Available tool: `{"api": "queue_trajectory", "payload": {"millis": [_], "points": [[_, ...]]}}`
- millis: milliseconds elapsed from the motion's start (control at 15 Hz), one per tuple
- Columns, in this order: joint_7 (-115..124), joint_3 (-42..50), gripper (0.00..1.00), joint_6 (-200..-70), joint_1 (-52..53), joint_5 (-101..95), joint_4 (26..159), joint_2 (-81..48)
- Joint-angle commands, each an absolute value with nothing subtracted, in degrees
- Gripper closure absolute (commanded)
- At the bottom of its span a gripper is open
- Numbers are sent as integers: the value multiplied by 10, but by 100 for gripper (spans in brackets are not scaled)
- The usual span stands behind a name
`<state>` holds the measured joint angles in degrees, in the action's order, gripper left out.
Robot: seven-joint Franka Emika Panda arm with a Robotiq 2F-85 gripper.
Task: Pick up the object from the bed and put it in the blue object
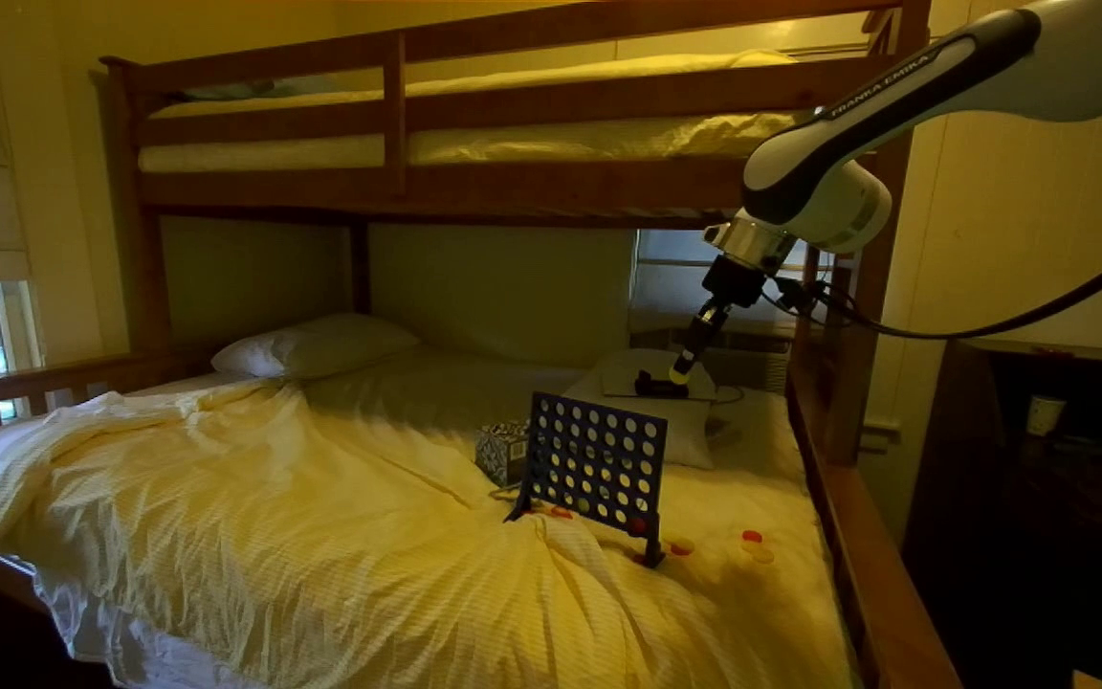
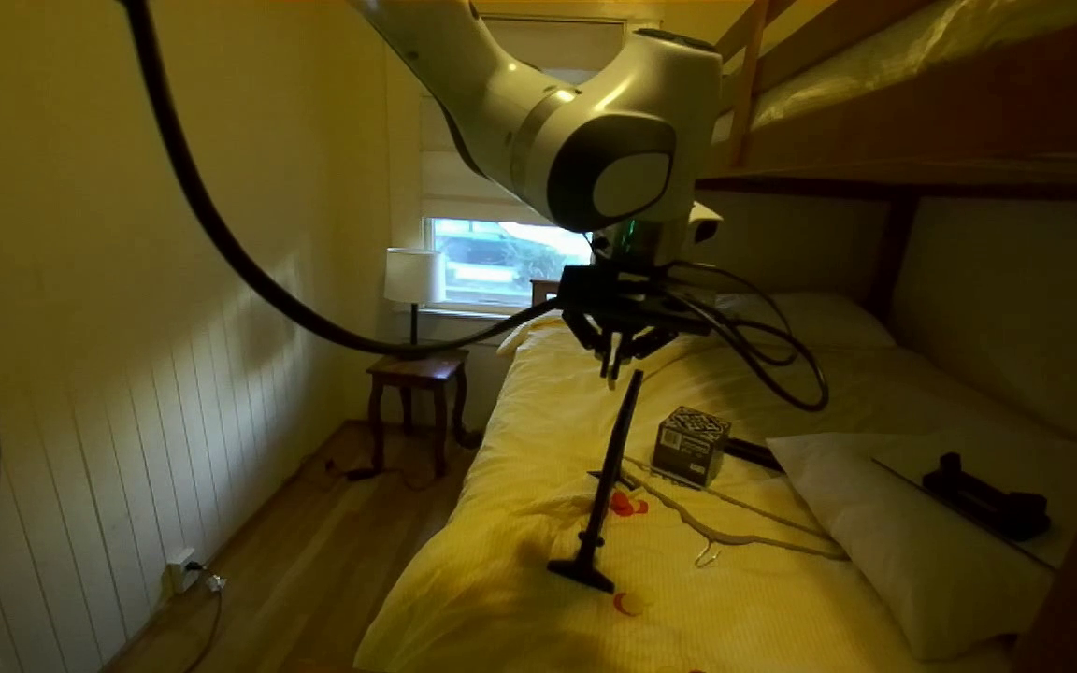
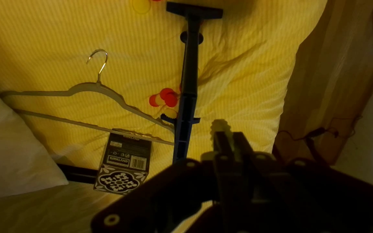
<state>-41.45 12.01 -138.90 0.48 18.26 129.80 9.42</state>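
Note:
My gripper [image 1: 688, 362] is shut on a yellow disc [image 1: 677, 376] with a ridged rim. The disc also shows at the fingertips [image 3: 233, 139] in the wrist view [image 3: 220, 125] and edge-on in an exterior view [image 2: 610, 379]. The dark blue board [image 1: 597, 465] with round holes stands upright on the bed [image 1: 321, 536]. It shows nearly edge-on in an exterior view [image 2: 615, 458] and from above in the wrist view [image 3: 190, 71]. The gripper is above the board's top edge, beside it in the wrist view and apart from it. Loose red discs [image 3: 168, 96] and a yellow disc [image 3: 141, 5] lie on the sheet.
A patterned box [image 2: 691, 449] stands beside the board. A clothes hanger [image 3: 99, 87] lies near it. A pillow [image 2: 912, 561] bears a flat panel with a black object [image 2: 987, 497]. The upper bunk's rail [image 1: 551, 182] runs above the bed. A cable hangs off the arm.

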Motion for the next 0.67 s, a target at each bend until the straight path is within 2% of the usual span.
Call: {"api": "queue_trajectory", "payload": {"millis": [0, 600], "points": [[-415, 113, 98, -1385, -5, 185, 1288, 86], [-416, 106, 98, -1373, -5, 185, 1239, 52]]}}
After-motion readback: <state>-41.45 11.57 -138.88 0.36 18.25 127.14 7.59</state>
